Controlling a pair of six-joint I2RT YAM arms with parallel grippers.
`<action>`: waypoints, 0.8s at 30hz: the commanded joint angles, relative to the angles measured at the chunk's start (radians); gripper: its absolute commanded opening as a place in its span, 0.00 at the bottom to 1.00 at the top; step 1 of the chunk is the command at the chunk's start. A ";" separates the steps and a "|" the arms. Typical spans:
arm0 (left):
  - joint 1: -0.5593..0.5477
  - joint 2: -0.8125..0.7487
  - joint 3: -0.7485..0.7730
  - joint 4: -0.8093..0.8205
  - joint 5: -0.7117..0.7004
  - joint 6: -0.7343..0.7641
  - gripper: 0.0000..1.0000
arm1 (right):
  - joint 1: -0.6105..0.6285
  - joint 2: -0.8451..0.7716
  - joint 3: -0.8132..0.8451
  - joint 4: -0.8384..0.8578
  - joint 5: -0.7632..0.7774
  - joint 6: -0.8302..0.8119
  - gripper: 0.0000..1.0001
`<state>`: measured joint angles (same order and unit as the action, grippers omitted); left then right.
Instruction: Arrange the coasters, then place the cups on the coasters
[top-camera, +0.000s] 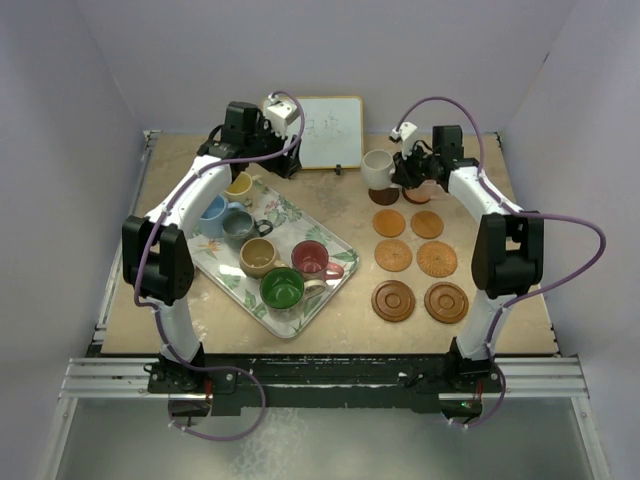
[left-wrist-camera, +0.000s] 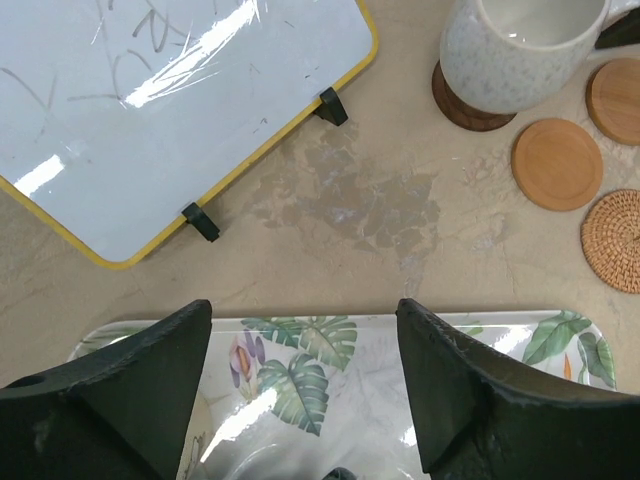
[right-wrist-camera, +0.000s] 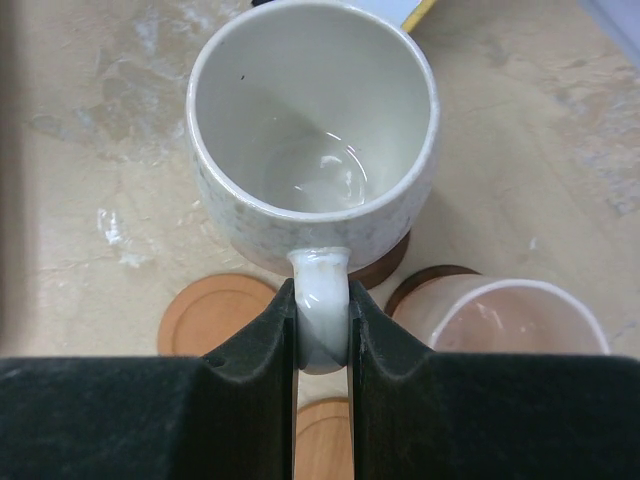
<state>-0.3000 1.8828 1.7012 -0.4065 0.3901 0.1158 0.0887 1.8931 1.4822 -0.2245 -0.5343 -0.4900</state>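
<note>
My right gripper (right-wrist-camera: 322, 310) is shut on the handle of the off-white cup (right-wrist-camera: 315, 150), which stands upright over a dark coaster (left-wrist-camera: 460, 100) at the back of the table. The pink cup (right-wrist-camera: 500, 315) sits on another dark coaster just right of it. Several more coasters (top-camera: 393, 254) lie in two columns in front of them. The yellow (top-camera: 240, 185), light blue (top-camera: 212, 215), grey-blue (top-camera: 240, 230), tan (top-camera: 258, 257), red (top-camera: 310, 258) and green (top-camera: 282, 288) cups stand on the tray. My left gripper (left-wrist-camera: 305, 320) hangs open and empty over the tray's far edge.
The leaf-patterned tray (top-camera: 292, 213) lies slantwise on the left half of the table. A small yellow-framed whiteboard (top-camera: 328, 130) stands at the back centre, close to my left gripper (top-camera: 285, 160) and the off-white cup (top-camera: 377, 168).
</note>
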 joint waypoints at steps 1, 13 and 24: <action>0.011 -0.052 -0.014 0.047 0.013 0.011 0.73 | 0.006 -0.034 0.026 0.181 0.016 -0.007 0.00; 0.011 -0.026 -0.007 0.066 0.029 -0.007 0.79 | 0.008 -0.051 -0.039 0.232 0.140 0.053 0.00; 0.010 -0.021 -0.007 0.072 0.052 -0.023 0.79 | 0.014 -0.025 -0.056 0.272 0.203 0.120 0.00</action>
<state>-0.2951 1.8828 1.6867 -0.3817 0.4129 0.1112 0.0963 1.8935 1.3983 -0.1024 -0.3328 -0.4095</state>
